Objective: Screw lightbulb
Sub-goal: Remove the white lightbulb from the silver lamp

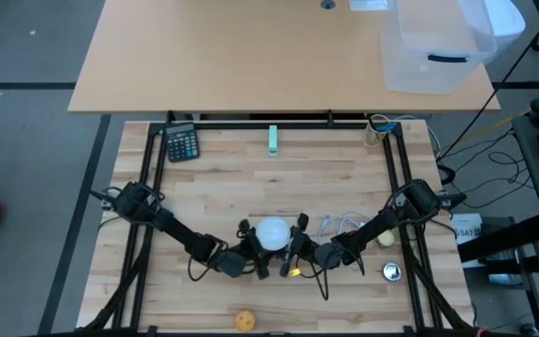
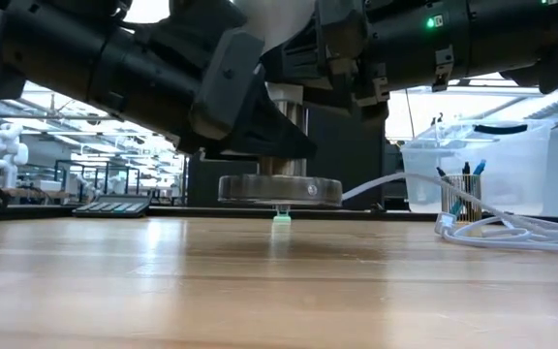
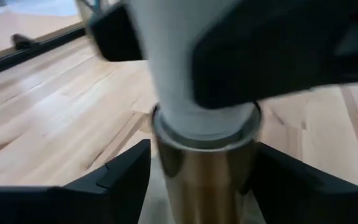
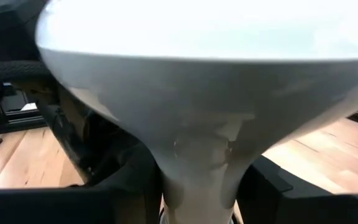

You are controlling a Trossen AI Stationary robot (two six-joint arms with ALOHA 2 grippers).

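Observation:
The white lightbulb [image 1: 271, 232] stands upright with its narrow neck [image 3: 191, 93] down in a metal socket tube [image 3: 199, 180]. The tube rises from a round grey disc base [image 2: 279, 189]. My left gripper [image 1: 254, 255] comes from the table's left and is part open around the socket tube below the bulb. My right gripper [image 1: 297, 245] comes from the right and is shut on the bulb. In the low view the disc base hangs above the table top. My left gripper has the socket's metal tube [image 3: 166, 174] between its two open fingers, just under the tube's rim. The fingers [image 3: 120, 180] come level from the table's left. The socket stands upright, its disc base [image 2: 250, 190] lifted clear of the table. My right gripper pinches the bulb's tapering neck [image 4: 197, 168] below the globe, one finger [image 4: 132, 186] on each side. The fingers come about level from the table's right. The bulb stands upright, globe up, its lower end in the socket tube.
A calculator [image 1: 182, 142] and a green piece [image 1: 273, 139] lie at the far edge. A white cable [image 1: 344, 225], a yellowish ball [image 1: 386, 240] and a grey disc [image 1: 391, 271] lie to the right. An orange ball [image 1: 243, 320] sits at the near edge.

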